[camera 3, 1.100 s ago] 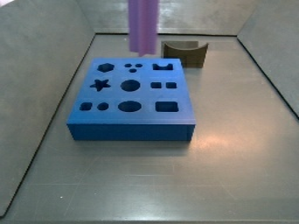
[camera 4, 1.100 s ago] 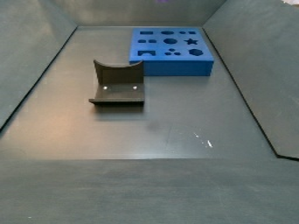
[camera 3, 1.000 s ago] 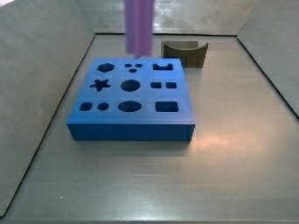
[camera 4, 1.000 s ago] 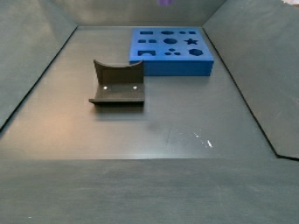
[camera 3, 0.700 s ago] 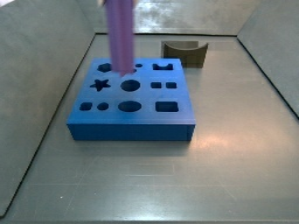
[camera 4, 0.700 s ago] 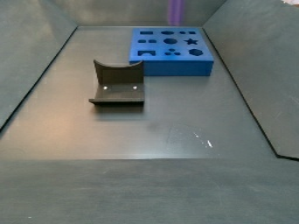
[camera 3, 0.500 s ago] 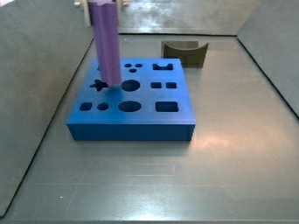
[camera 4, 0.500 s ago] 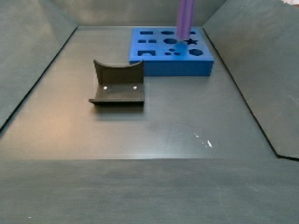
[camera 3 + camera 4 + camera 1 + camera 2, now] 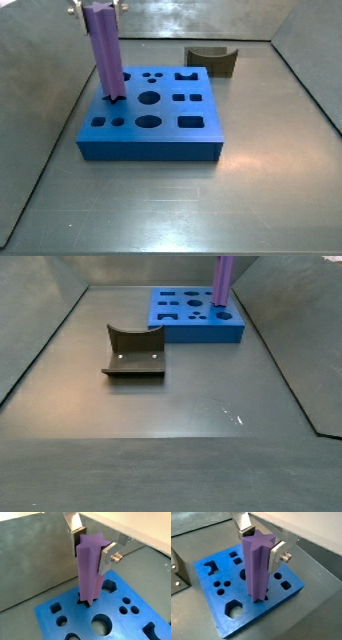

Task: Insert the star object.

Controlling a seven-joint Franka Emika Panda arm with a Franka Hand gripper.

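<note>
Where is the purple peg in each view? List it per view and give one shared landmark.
Wrist view: peg upright, centre, in the claw, tip at the block.
Wrist view: peg centre, over the block.
Side view: peg upper left.
Side view: peg top right.
Landmark: the block's star hole, at the peg's tip.

Star object (image 9: 91, 567): solid lilac-purple, ridged sides, no pattern. Block (image 9: 150, 125): saturated blue, darker blue in the cut-out holes. Curved piece (image 9: 211, 60), upper right of a side view: dark olive. Gripper (image 9: 260, 539), upper middle: silver plates. Surface (image 9: 187, 406): plain dull grey, faint glare spots.
</note>
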